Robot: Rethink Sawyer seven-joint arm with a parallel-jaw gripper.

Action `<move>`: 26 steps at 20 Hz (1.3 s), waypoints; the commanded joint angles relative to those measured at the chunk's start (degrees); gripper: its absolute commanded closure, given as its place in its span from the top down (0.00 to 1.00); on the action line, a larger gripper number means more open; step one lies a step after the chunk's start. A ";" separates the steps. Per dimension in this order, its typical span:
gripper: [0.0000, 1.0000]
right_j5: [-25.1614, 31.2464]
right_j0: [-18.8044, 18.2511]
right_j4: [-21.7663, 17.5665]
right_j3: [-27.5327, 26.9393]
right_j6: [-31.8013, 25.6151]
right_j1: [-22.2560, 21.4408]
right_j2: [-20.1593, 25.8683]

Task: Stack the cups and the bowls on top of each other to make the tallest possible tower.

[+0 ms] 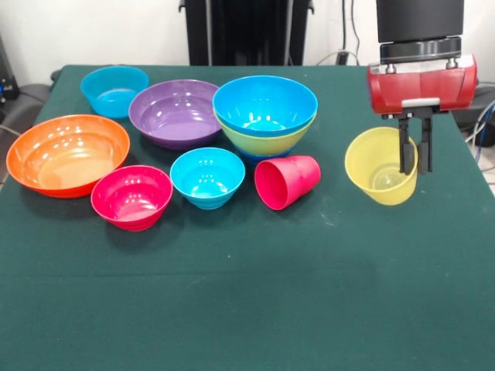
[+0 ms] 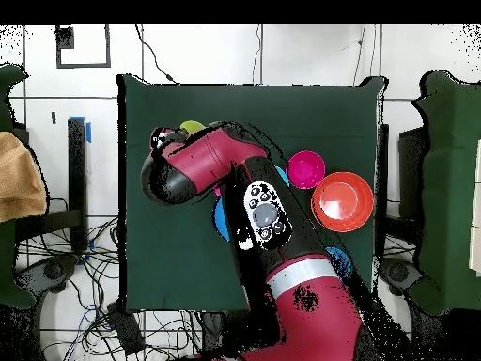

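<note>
Gripper (image 1: 414,166) pinches the yellow cup (image 1: 378,166) by its rim, far right of the table (image 1: 247,309).
The jaws straddle the tilted cup's wall, one finger inside. The red cup (image 1: 286,182) lies sideways near the blue-on-green bowl stack (image 1: 264,116).

From above, my red and black arm (image 2: 254,211) covers most of the bowls; I see the magenta and orange bowls in full, but only slivers of the glossy blue plastic bowls (image 2: 220,218) and the translucent yellow tapered cup (image 2: 193,126). In the front view the arm's upper part runs off the top edge, and the lime green round bowl (image 1: 259,142) is mostly hidden inside its stack.
</note>
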 commanded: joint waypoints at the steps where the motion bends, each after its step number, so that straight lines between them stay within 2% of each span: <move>1: 0.00 5.06 0.30 -1.94 2.90 -6.64 -0.76 -2.95; 9: 0.00 7.65 -0.74 -0.55 3.49 -8.67 -3.37 -2.15; 19: 0.00 6.12 0.95 -1.59 6.82 -5.85 -5.36 -4.59; 26: 0.00 6.60 2.00 -2.00 6.36 -5.79 -5.80 -5.71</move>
